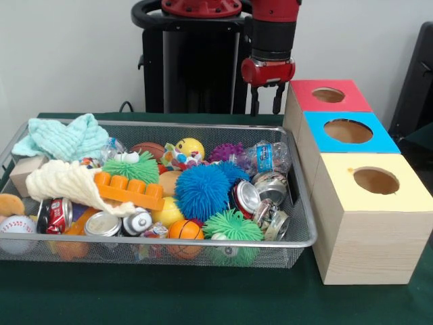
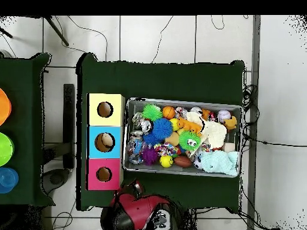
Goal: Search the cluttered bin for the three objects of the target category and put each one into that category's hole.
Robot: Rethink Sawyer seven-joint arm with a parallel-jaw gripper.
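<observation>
The wire-mesh bin (image 1: 169, 242) is full of clutter. A clear wrinkly bottle with a blue label band (image 1: 269, 157) lies in its far right corner, next to the boxes. Another bit of clear wrinkly plastic (image 1: 112, 147) shows by the turquoise cloth; I cannot tell what it is. The red panel's hole (image 1: 329, 95) is on the farthest box; it also shows in the overhead view (image 2: 104, 174). My gripper (image 1: 266, 105) hangs open and empty above the bin's far edge, just left of the red box. In the overhead view, the bin (image 2: 180, 100) sits right of the boxes and the arm (image 2: 135, 203) is below it.
The blue box (image 1: 379, 143) and the yellow box (image 1: 406, 189) stand in line with the red one. In the bin are metal cans (image 1: 270, 186), spiky balls (image 1: 201, 191), a turquoise cloth (image 1: 64, 137), a cream cloth (image 1: 64, 181), an orange brick (image 1: 128, 189) and a baseball (image 1: 15, 229).
</observation>
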